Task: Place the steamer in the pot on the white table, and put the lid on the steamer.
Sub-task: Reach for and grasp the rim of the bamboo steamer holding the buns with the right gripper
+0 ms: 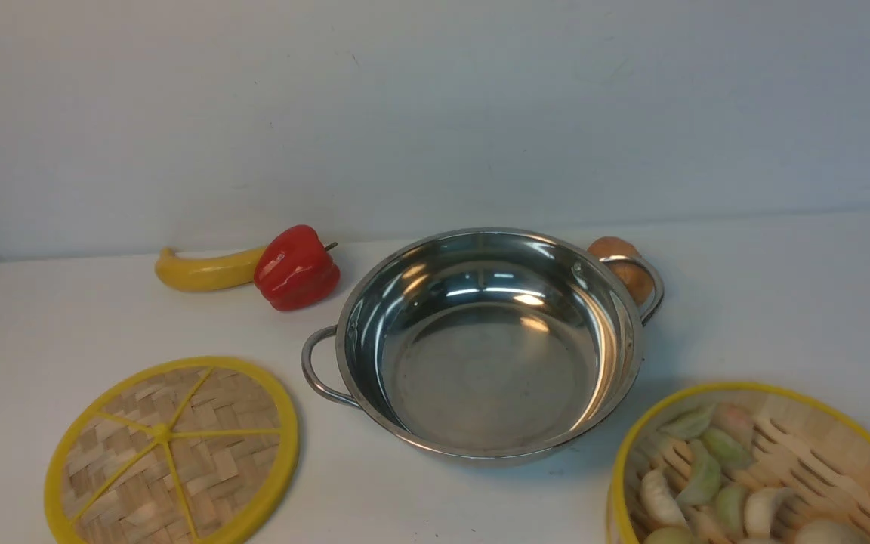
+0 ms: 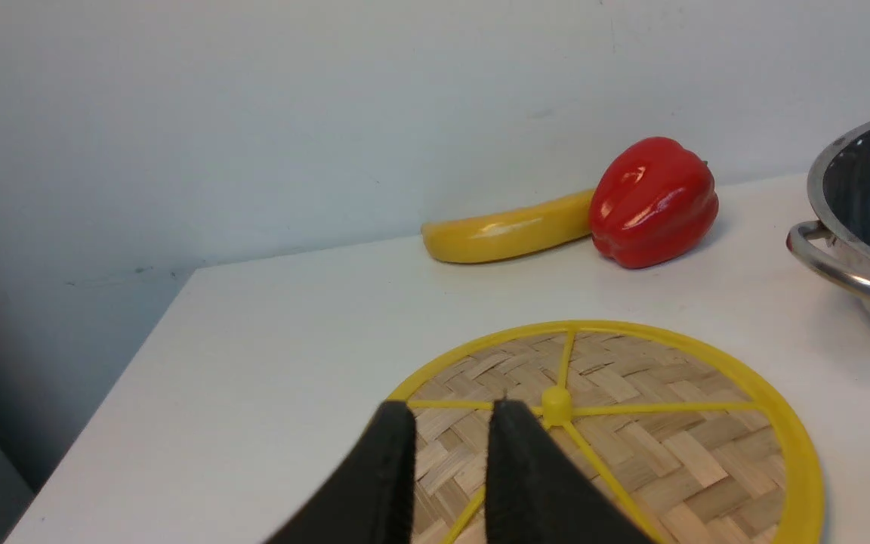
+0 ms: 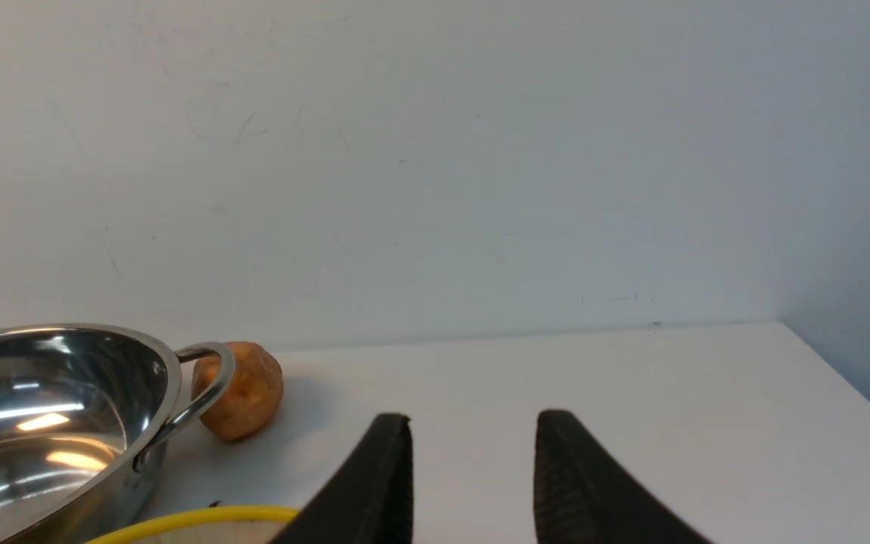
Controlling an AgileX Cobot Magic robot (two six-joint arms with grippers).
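The steel pot (image 1: pixel 488 340) stands empty in the middle of the white table (image 1: pixel 782 302). The lid (image 1: pixel 171 453), a flat woven disc with a yellow rim and spokes, lies at the front left. The steamer (image 1: pixel 760 468), holding dumplings, sits at the front right, partly cut off by the frame edge. In the left wrist view my left gripper (image 2: pixel 450 408) is raised in front of the lid (image 2: pixel 631 438), jaws a little apart with nothing between them. My right gripper (image 3: pixel 473 417) is open and empty, raised in front of the steamer's far rim (image 3: pixel 201 517) and to the right of the pot (image 3: pixel 50 423).
A yellow banana (image 1: pixel 205 270) and a red bell pepper (image 1: pixel 295 266) lie at the back left near the wall. A brown potato-like thing (image 1: pixel 620 261) sits behind the pot's right handle. The table's left edge (image 2: pixel 125 378) drops off beside the lid.
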